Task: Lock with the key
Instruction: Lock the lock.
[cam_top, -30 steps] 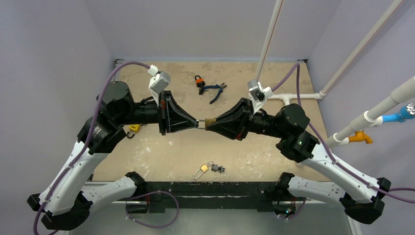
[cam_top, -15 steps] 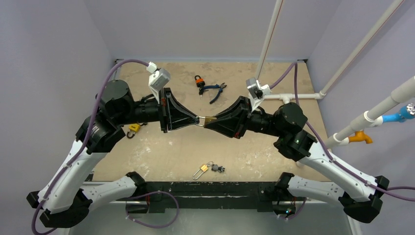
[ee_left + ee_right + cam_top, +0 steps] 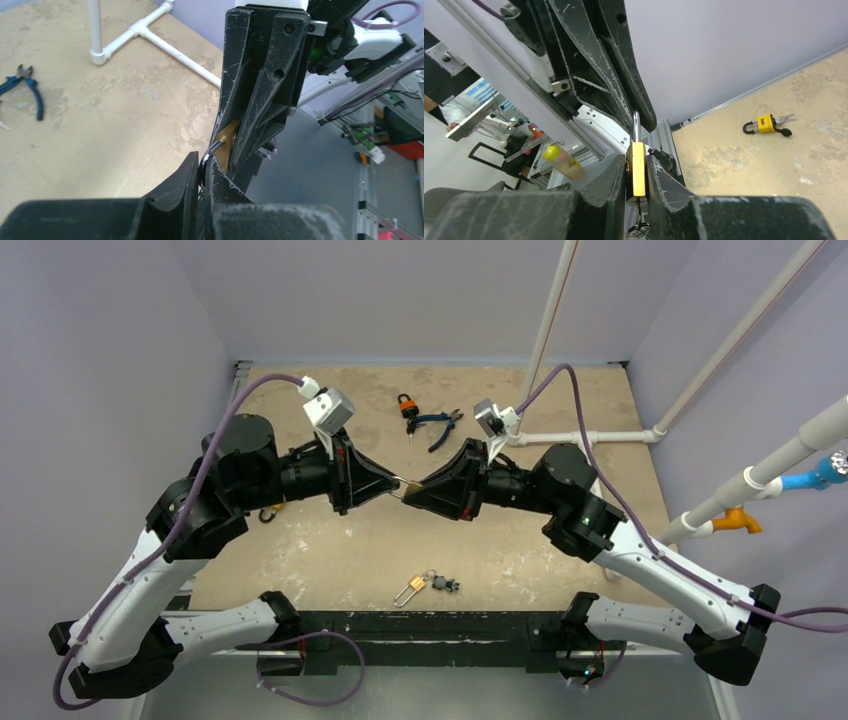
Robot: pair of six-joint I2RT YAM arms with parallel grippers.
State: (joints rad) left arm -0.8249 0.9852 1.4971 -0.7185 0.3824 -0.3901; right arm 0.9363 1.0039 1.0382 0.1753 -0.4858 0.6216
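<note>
A brass padlock [image 3: 412, 486] hangs in the air over the middle of the table, between the two arms. My right gripper [image 3: 638, 161] is shut on the padlock [image 3: 638, 172] body, flat sides against the pads. The key [image 3: 637, 212] sticks out of its underside, with a ring hanging below. My left gripper [image 3: 205, 167] is shut on the steel shackle [image 3: 213, 148], which curves out of the brass body [image 3: 226, 144]. In the top view, left gripper [image 3: 397, 482] and right gripper [image 3: 418, 490] meet tip to tip.
On the table lie an orange padlock [image 3: 405, 405], blue pliers [image 3: 440, 426], a yellow padlock [image 3: 272, 503] by the left arm, and a brass padlock with keys [image 3: 412, 587] near the front edge. White pipes [image 3: 600, 437] stand at the back right.
Both wrists have swung and tilted, and the point where the grippers meet has shifted slightly left and toward the back. Both grips stay the same.
</note>
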